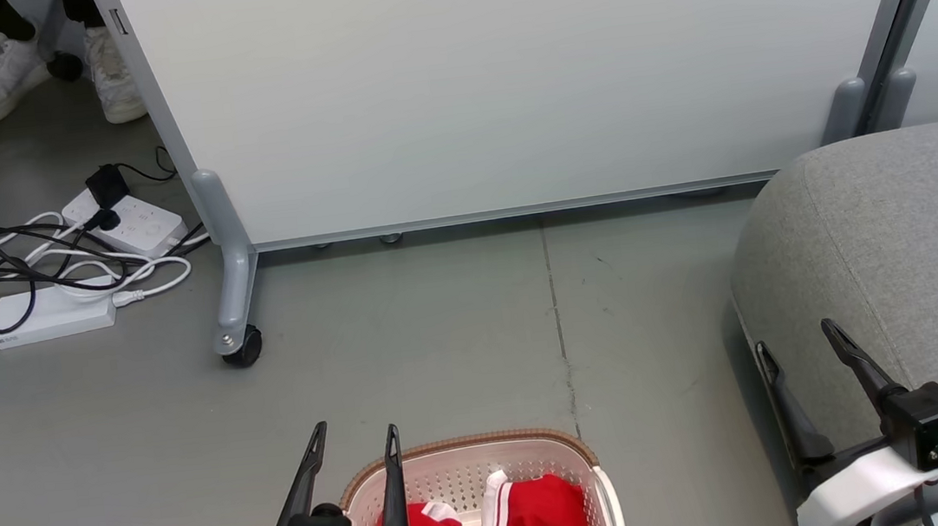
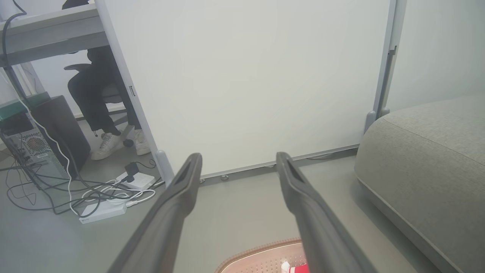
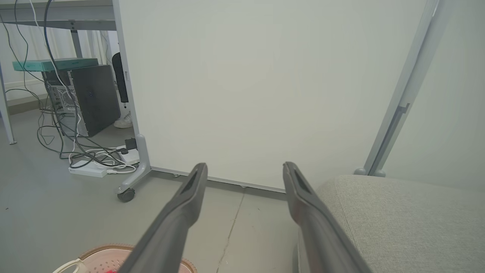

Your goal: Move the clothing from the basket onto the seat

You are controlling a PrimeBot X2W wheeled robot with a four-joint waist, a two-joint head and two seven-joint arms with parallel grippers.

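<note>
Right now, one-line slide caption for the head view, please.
Both open and empty: left gripper near the basket of red clothing, right gripper by the grey seat.

At six o'clock my cream-white perforated plastic basket [image 1: 457, 478] wears a brown woven-look rim, and the soft red clothing [image 1: 547, 507] in it has white stripes. At three o'clock the upholstered fabric seat [image 1: 910, 234] is plain grey. My left gripper [image 1: 356, 427] and right gripper [image 1: 793, 334] have dark fingers.

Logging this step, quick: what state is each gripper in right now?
Left gripper: open, holding nothing, by the basket.
Right gripper: open, holding nothing, beside the seat.
</note>
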